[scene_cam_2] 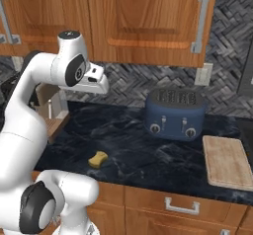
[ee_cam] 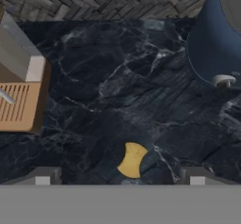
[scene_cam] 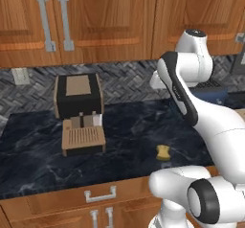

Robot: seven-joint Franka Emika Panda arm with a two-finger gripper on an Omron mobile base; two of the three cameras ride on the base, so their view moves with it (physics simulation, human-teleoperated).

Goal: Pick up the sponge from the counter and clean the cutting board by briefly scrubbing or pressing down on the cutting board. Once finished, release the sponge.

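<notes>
the tool (ee_cam: 120, 176) is hanging above the bench (scene_cam_2: 148, 155) with its two fingertips (ee_cam: 44, 176) standing wide apart and pinching nothing; the sponge (ee_cam: 131, 159) is lying on the dark marble between them and a little ahead, near the front edge of the bench, and it is also showing as a small yellow block in the left base view (scene_cam: 163, 152) and the right base view (scene_cam_2: 98, 159). the cutting board (scene_cam_2: 226, 161) is lying flat at the far right of the bench, past the blue toaster (scene_cam_2: 175, 113), well apart from the sponge. the main risk seems to be the descent: the sponge is sitting off-centre between the fingertips, so a straight drop could be catching only its edge and flicking it toward the bench's front lip. a soft block like this may also be squashing and slipping out during the long carry past the toaster, and a low swing could be clipping the toaster. on the other side the coffee machine (scene_cam: 79, 97) and its ribbed tray (scene_cam: 83, 140) are sitting close enough to be mistaken for the board. the sponge is showing whole near the bottom of the hand view, but the board's right edge is running out of the right base view, and the height of the tool over the sponge is hard to judge.
</notes>
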